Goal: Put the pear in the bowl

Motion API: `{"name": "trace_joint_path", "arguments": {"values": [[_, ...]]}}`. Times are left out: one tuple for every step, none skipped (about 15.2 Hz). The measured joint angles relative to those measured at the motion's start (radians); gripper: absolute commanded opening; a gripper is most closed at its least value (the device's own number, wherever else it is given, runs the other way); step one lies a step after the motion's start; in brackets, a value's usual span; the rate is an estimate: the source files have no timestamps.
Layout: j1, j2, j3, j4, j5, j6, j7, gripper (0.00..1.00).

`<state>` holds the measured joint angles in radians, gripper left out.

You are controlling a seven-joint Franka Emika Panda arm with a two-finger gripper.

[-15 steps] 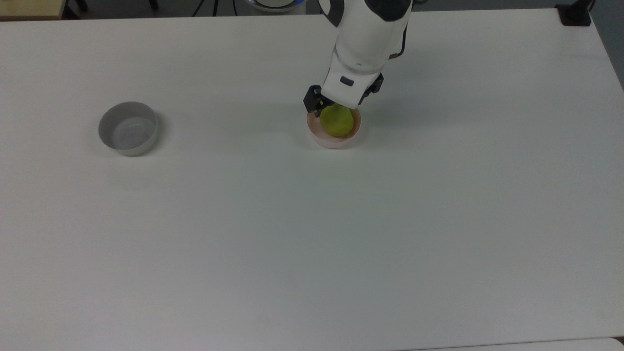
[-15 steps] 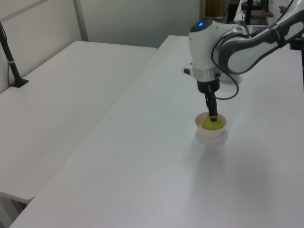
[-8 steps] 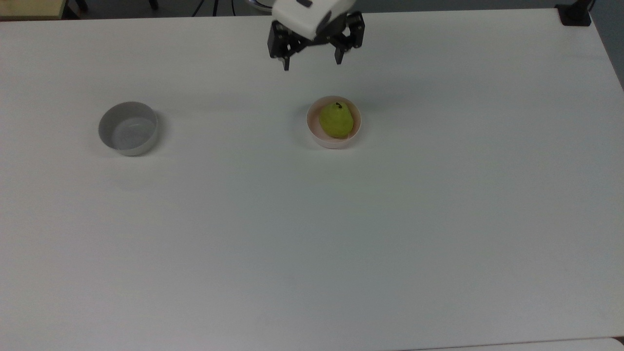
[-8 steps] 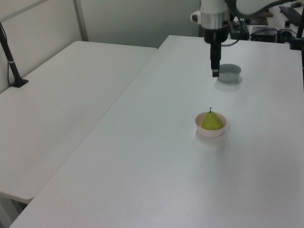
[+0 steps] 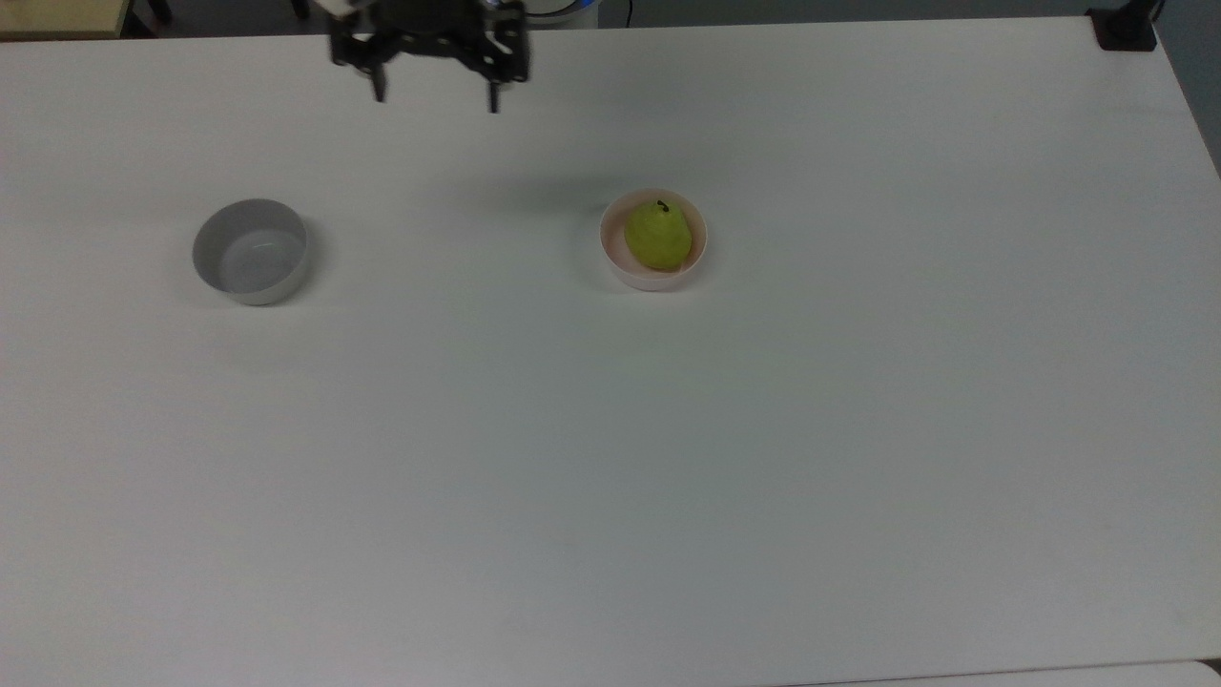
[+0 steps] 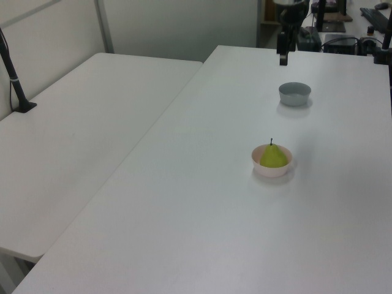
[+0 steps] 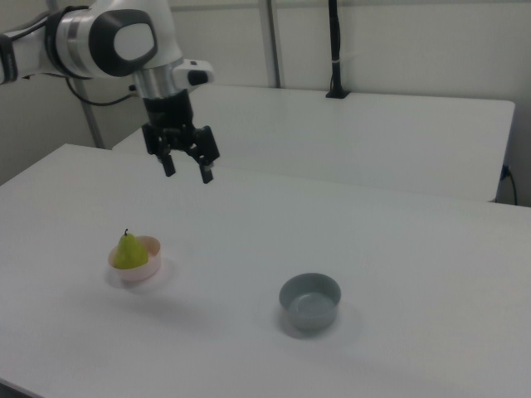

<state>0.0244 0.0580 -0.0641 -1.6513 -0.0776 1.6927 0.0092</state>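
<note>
Pear point(image 5: 658, 236), yellow-green with a short dark stem, sits upright inside the pale pink bowl point(image 5: 620, 262) on a white table point(image 5: 610, 458). In the top view the bowl stands in the upper half of the table, a little right of the middle and nearer the top edge than the bottom edge. In the left view the pear point(image 6: 274, 156) fills much of the bowl point(image 6: 271, 169), its stem pointing straight up above the rim. In the right view the pear point(image 7: 128, 250) and bowl point(image 7: 146, 267) lie toward the right view's left, near the table's front edge.

A grey bowl point(image 5: 251, 251) stands well apart from the pink one, toward the top view's left edge of the table. In the left view the grey bowl point(image 6: 294, 94) lies farther back on the table; in the right view the grey bowl point(image 7: 309, 303) is near the front edge, to the right view's right of the pear.

The robot's gripper point(image 5: 436, 93) hangs in the air above the table's top edge in the top view, between the two bowls and clear of both. Its two black fingers are spread wide apart and hold nothing. In the right view the gripper point(image 7: 187, 172) points downward from a white arm point(image 7: 116, 40), well above the table and apart from the pear. In the left view the gripper point(image 6: 283, 55) hangs over the far end of the table, beyond the grey bowl.
</note>
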Motion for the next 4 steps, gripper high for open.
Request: {"name": "trace_joint_path", "arguments": {"values": [[-0.038,-0.007,0.0,0.0,0.0,0.0,-0.001,1.0],[-0.058,-0.01,0.001,0.0,0.0,0.0,-0.001,1.0],[-0.065,-0.01,0.001,0.001,0.0,0.0,0.0,1.0],[-0.068,-0.011,0.001,0.002,0.0,0.0,0.001,1.0]]}}
